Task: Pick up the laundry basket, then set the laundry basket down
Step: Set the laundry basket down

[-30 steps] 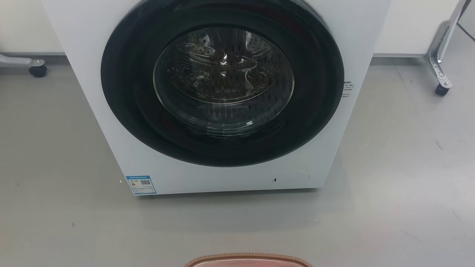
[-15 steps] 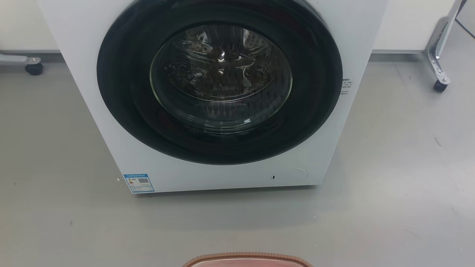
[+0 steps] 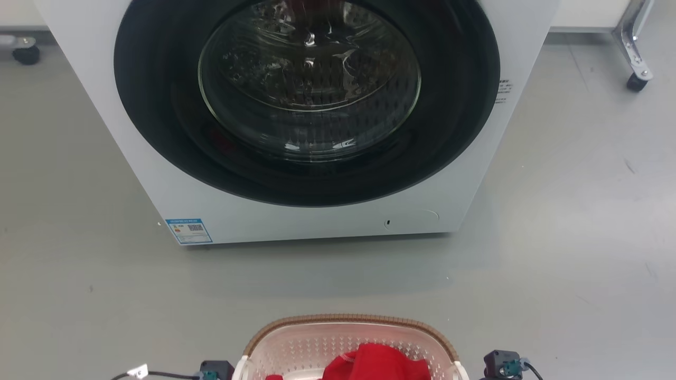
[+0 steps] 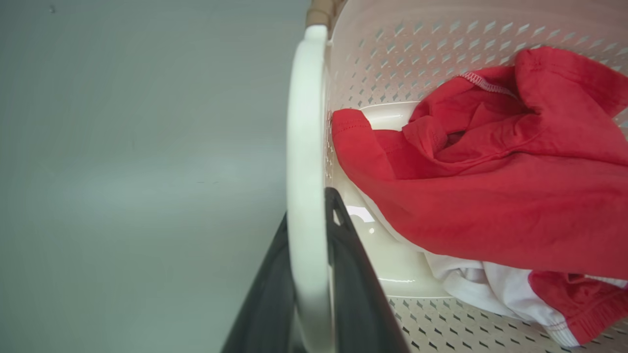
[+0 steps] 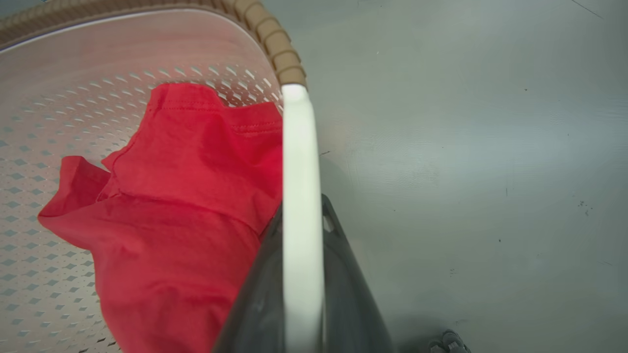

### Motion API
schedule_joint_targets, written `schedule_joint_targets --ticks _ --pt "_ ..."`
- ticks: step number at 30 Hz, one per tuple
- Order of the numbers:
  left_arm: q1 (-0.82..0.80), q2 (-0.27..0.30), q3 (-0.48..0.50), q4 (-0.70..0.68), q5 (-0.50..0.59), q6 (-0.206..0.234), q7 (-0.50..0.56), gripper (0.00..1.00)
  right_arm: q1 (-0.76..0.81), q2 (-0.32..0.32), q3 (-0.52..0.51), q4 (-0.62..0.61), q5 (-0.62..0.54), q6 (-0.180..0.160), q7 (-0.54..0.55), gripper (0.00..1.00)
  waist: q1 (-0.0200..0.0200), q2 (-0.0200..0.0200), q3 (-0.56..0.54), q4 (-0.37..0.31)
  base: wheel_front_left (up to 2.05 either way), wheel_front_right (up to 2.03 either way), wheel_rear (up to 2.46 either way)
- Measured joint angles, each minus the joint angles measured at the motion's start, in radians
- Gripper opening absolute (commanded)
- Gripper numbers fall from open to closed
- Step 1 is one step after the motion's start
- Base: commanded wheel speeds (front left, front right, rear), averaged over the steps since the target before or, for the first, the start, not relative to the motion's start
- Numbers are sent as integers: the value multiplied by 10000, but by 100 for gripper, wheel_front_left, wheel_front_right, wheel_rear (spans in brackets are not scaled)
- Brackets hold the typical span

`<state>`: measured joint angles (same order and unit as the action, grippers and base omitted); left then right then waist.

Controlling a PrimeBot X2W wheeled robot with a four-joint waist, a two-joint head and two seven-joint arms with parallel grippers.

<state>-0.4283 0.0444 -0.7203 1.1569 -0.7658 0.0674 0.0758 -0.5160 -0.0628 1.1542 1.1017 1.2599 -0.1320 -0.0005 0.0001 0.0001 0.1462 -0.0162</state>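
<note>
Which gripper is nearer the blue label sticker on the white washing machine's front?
Left. The left gripper clamps a white handle of the cream perforated laundry basket, on the blue label sticker's side; the right gripper clamps the opposite handle, farther off.

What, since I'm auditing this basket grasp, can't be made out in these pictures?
Head view: laundry basket, near half cut off by the bottom edge.
Head view: print on the washing machine blue label, too small.
Left wrist view: white garment, mostly under the red garment.
Left wrist view: left gripper, outer fingertip behind the white handle.
Wrist views: whether the basket's base touches the floor, hidden by its walls.
</note>
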Motion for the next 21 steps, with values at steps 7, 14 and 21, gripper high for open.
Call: schedule_joint_targets --ticks 7,14,21 --pt "-779 75 104 -10 0 -2 -75 0 -560 2 52 6 2 0 -326 0 0 0 626 -22 0 0 0" --pt "-1774 184 234 -104 0 0 -171 0 -1860 19 36 255 -35 2 -541 0 1 1 1507 -50 0 0 0" --pt "-2833 257 443 -209 0 35 -351 0 -3495 61 -92 621 -180 4 -625 0 0 1 2609 -94 0 0 0"
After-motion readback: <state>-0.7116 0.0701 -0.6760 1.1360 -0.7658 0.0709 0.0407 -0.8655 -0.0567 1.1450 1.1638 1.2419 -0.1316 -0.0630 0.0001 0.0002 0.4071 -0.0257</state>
